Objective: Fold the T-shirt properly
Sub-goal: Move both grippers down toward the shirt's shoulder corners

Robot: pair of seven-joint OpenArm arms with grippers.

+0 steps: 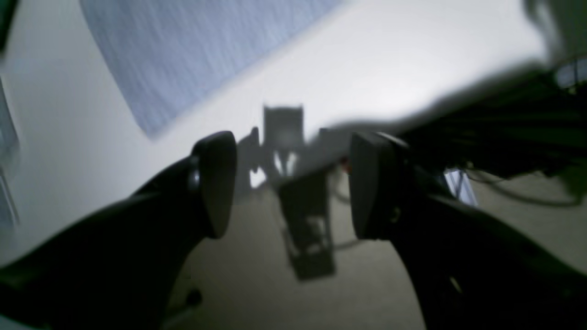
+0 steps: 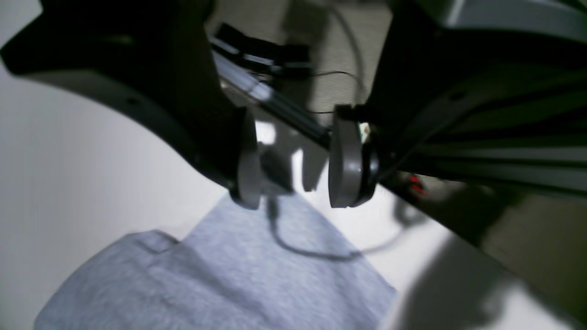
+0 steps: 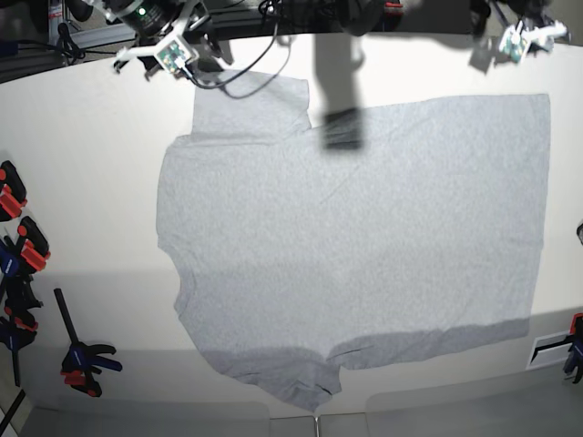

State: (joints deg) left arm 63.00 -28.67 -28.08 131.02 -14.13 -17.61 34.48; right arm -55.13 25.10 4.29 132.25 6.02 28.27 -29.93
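The large light heather-grey short-sleeved cotton T-shirt [image 3: 355, 237] lies spread flat and still unfolded on the white table [image 3: 82, 209], plain side up, with no lettering showing. Its long axis runs across the table from one arm's side to the other: the sleeves and collar end lie toward the right arm, the straight hem toward the left arm.

The right gripper [image 2: 293, 160] hangs just past the far sleeve's corner [image 3: 250, 105]. In its wrist view the grey cloth lies directly below and a little in front of the two pale pads [image 2: 344, 158], which stand apart with nothing between them, so this claw is open and empty. A thin black cable [image 2: 316, 250] droops across the sleeve beneath it.

The left gripper [image 1: 293, 183] sits above bare table beside the shirt's far hem corner [image 3: 545, 98]; the cloth lies off to one side of its black fingers [image 1: 215, 183], which are also spread wide and hold nothing.

Each arm is about equally near its own far corner, so a fold toward the near edge looks like the likely next step.

There are no containers; orange-and-black clamps [image 3: 27, 246] lie near the table's edge on the right arm's side, well clear of the shirt.
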